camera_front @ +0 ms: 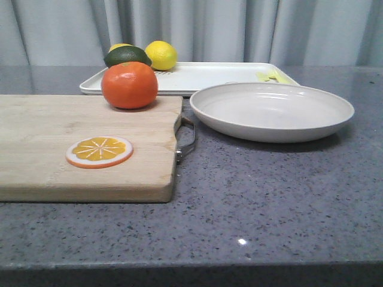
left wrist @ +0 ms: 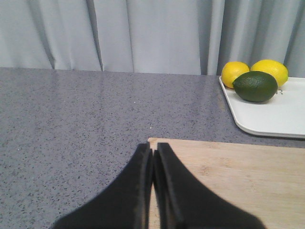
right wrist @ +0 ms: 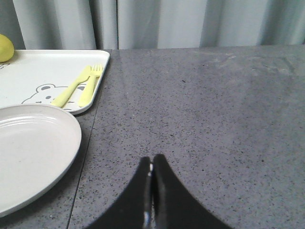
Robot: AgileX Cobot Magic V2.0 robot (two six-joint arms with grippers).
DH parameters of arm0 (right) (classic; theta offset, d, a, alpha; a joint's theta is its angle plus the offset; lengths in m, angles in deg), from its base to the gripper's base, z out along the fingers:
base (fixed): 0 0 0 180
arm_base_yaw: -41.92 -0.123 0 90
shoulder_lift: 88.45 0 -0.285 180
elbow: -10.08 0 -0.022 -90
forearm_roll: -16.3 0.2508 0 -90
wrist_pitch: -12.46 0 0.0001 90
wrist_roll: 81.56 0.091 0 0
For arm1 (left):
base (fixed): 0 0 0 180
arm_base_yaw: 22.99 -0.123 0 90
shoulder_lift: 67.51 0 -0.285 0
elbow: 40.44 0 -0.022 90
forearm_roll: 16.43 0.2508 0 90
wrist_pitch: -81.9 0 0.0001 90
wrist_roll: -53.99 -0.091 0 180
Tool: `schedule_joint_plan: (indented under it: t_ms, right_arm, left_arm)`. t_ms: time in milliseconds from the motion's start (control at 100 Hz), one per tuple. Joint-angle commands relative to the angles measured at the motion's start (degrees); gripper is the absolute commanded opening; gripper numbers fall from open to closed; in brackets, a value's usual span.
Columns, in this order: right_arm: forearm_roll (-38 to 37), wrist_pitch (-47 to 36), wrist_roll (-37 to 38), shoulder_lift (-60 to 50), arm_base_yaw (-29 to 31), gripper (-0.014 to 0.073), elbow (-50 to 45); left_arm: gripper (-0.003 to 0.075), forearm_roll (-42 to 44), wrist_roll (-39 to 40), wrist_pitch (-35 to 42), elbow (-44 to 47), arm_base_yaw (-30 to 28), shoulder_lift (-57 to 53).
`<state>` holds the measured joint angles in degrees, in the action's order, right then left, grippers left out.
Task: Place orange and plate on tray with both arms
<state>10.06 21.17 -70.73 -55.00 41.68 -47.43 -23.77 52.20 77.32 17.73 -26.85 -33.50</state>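
The orange point(camera_front: 129, 84) sits on the cutting board point(camera_front: 72, 149); the plate point(camera_front: 271, 111) lies before the tray point(camera_front: 197, 76). Both the left gripper point(left wrist: 153, 162) and right gripper point(right wrist: 151, 171) have fingers pressed together, empty.

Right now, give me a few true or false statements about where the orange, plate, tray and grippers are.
1. The orange sits on the cutting board. True.
2. The plate is already on the tray. False: it rests on the counter in front of the tray.
3. The left gripper is shut and holds nothing. True.
4. The right gripper is gripping the plate's rim. False: it is shut, empty, over bare counter beside the plate.
5. A lime and two lemons lie on the tray. True.
6. The orange slice lies on the plate. False: it lies on the cutting board.
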Motion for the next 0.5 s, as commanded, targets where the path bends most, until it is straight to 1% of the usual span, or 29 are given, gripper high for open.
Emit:
schedule_joint_plan:
  t_ms: [0, 220, 290, 340, 410, 460, 480, 490]
  right_arm:
    - [-0.65, -5.02, -0.23, 0.81, 0.33, -0.0057, 2.30]
    - [-0.65, -4.80, -0.23, 0.81, 0.33, -0.0057, 2.30]
    - [-0.65, -4.80, -0.23, 0.81, 0.33, -0.0057, 2.30]
    - [-0.65, -4.80, -0.23, 0.81, 0.33, -0.0057, 2.30]
    - [-0.65, -4.80, -0.23, 0.81, 0.33, -0.0057, 2.30]
    - [-0.65, -4.80, -0.23, 0.81, 0.33, -0.0057, 2.30]
    - [-0.65, -4.80, -0.23, 0.81, 0.33, -0.0057, 2.30]
    - [-0.65, -4.80, -0.23, 0.81, 0.33, -0.0057, 2.30]
  left_arm:
    - [-0.0020, -0.49, 0.43, 5.32, -2.06, -0.12, 1.16]
    - [-0.0018, -0.49, 0.43, 5.71, -2.06, -0.12, 1.25]
    - [0.0008, -0.49, 0.43, 5.71, -2.06, -0.12, 1.40]
    - [0.0054, -0.49, 0.43, 5.71, -2.12, -0.12, 1.79]
    - [0.0152, -0.49, 0.43, 5.71, -2.26, -0.12, 2.36]
    - [0.0250, -0.49, 0.43, 5.71, -2.26, -0.12, 2.65]
    - [0.0277, -0.49, 0.43, 5.71, -2.26, -0.12, 2.82]
    - [0.0304, -0.49, 0.43, 5.71, -2.26, -0.12, 2.96]
